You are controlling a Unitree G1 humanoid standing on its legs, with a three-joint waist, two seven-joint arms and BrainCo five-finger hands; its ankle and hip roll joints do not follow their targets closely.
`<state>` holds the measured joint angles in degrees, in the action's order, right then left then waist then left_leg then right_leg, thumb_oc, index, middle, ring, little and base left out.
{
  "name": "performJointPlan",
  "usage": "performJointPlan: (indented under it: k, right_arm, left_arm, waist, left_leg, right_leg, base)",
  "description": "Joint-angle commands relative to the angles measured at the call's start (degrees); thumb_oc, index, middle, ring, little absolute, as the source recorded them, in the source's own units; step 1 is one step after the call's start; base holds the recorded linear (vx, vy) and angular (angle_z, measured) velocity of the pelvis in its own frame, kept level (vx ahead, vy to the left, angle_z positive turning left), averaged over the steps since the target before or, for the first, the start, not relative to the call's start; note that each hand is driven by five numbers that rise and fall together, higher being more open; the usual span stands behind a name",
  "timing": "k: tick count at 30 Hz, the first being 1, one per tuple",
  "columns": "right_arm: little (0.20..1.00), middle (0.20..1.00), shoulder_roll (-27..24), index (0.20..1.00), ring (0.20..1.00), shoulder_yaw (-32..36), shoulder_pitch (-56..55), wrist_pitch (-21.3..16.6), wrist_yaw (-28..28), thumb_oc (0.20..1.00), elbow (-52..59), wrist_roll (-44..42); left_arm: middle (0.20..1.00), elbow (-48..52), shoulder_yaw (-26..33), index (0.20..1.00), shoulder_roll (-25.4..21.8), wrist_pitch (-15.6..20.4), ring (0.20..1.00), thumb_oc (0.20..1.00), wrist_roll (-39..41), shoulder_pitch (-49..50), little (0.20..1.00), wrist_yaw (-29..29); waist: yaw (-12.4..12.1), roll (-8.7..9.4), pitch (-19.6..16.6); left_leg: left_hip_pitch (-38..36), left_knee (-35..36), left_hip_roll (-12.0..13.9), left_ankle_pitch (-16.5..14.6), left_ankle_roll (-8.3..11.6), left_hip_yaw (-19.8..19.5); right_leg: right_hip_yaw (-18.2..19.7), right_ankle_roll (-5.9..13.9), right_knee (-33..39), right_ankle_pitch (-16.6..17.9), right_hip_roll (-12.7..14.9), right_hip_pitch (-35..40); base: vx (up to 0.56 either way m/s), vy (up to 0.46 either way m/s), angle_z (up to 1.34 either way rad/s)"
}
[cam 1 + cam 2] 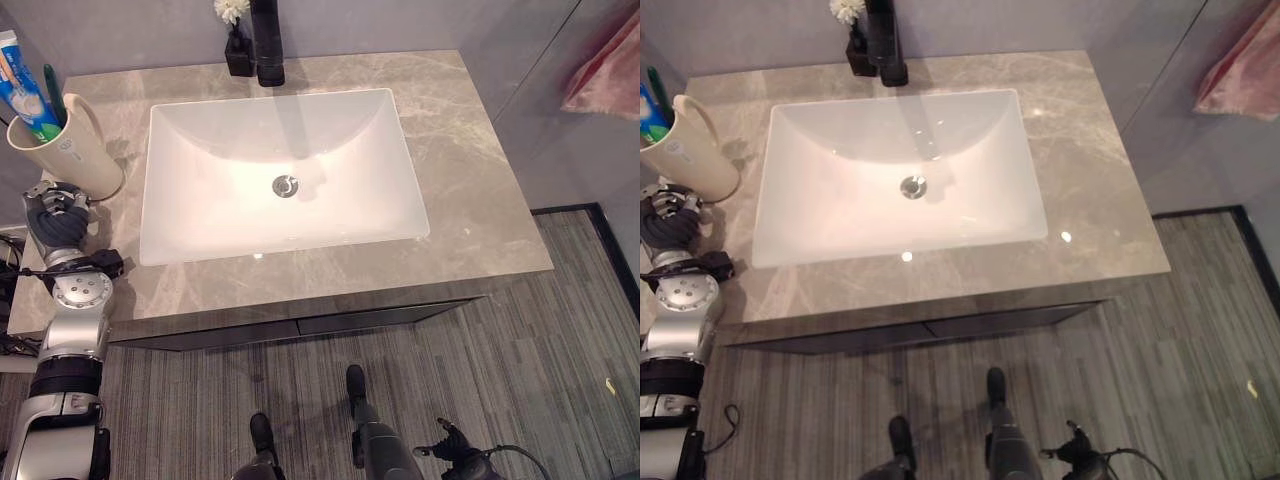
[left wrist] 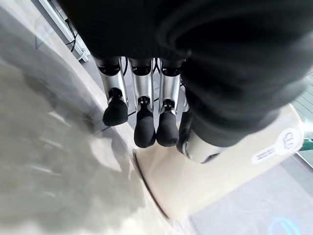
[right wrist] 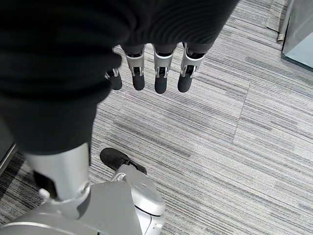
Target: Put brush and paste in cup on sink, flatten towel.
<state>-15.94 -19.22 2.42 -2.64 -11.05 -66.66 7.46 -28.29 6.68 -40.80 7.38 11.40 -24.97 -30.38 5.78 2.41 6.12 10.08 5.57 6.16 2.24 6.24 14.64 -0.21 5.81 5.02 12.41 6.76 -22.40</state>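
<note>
Nearest to the robot, the right hand [image 3: 149,73] hangs low over the striped floor, in front of the counter and far from the cup, with its fingers loose and straight and holding nothing. Next, on the counter [image 1: 470,200], the left hand [image 1: 55,215] rests just in front of the cup [image 1: 65,150], on the side of the cup that faces the robot. In the left wrist view its fingers [image 2: 144,129] point downward beside the wall of the cup; they are nearly closed, but not around anything, and I cannot tell if they touch the cup. The cup stands upright on the counter, to the left of the white sink [image 1: 285,180], and the toothpaste [image 1: 22,85] and the green toothbrush [image 1: 52,95] already stand inside it, leaning toward the wall. So this part of the task seems done, and the step now is probably to take the hand away. To do it well, the hand should lift up and back from the cup slowly, so the cup does not tip. Farthest from the cup, beyond the right end of the counter, a pink towel [image 1: 605,75] hangs on the wall, not yet flattened.
</note>
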Motion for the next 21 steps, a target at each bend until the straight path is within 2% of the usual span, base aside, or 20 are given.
performJointPlan:
  k: [1, 14, 16, 18, 21]
  right_arm:
    - [1.0, 1.0, -0.87, 1.0, 1.0, -1.54, 0.28, -0.67, -1.07, 1.0, -0.12, -0.84]
    - [1.0, 1.0, -1.11, 1.0, 1.0, -2.82, 0.6, -0.77, -0.95, 1.0, 0.57, -1.17]
    - [1.0, 1.0, -0.63, 1.0, 1.0, -2.83, 0.74, -0.57, -0.91, 1.0, 0.39, -1.05]
    - [1.0, 1.0, -0.55, 1.0, 1.0, -2.83, 0.58, -0.55, -0.83, 1.0, 0.21, -0.88]
    - [1.0, 1.0, 0.08, 1.0, 1.0, -2.4, 0.99, -0.29, -0.45, 1.0, -0.77, -0.29]
  left_arm:
    - [0.2, -6.51, -0.86, 0.2, -1.95, 1.24, 0.2, 0.2, 1.04, -2.57, 0.2, -1.7]
    - [0.2, -9.65, -3.34, 0.2, -4.17, 0.79, 0.2, 0.2, 2.2, -7.69, 0.2, -2.23]
    - [0.2, -4.07, -4.07, 0.2, -0.73, 1.21, 0.2, 0.2, 0.95, -4.98, 0.2, -1.96]
    - [0.2, -1.89, -3.77, 0.2, 0.53, 1.12, 0.2, 0.2, 0.36, -3.6, 0.2, -1.87]
    - [0.2, 6.21, -3.99, 0.2, 6.35, 2.05, 0.2, 0.2, -1.54, 1.48, 0.2, -1.14]
  waist:
    - [2.01, 0.44, -0.4]
    - [2.34, 1.09, -0.62]
    - [1.79, 1.62, -0.52]
    - [1.67, 1.76, -0.23]
    - [0.62, 2.49, -0.11]
  left_leg:
    - [1.2, -0.57, 1.07, 1.6, 0.05, -3.66]
    - [2.04, -0.57, 1.3, 2.06, 0.11, -4.09]
    - [-0.17, -0.57, 1.49, 1.51, -0.05, -4.72]
    - [-1.25, -0.57, 1.64, 1.2, -0.06, -4.95]
    - [-4.56, -0.57, 2.07, 0.35, -0.25, -5.8]
  right_leg:
    - [4.15, 5.1, -0.02, -0.03, 3.54, 1.57]
    - [4.05, 5.12, -0.02, 0.01, 3.26, 1.06]
    - [3.65, 4.76, -0.02, -1.24, 3.08, 3.75]
    - [3.29, 4.64, -0.02, -1.71, 3.08, 5.18]
    - [1.78, 4.09, -0.02, -3.17, 2.75, 9.43]
  base:
    - [0.0, 0.0, 0.0]
    - [0.0, -0.001, 0.0]
    - [0.06, -0.037, 0.03]
    - [0.06, -0.037, 0.1]
    - [0.08, -0.048, 0.23]
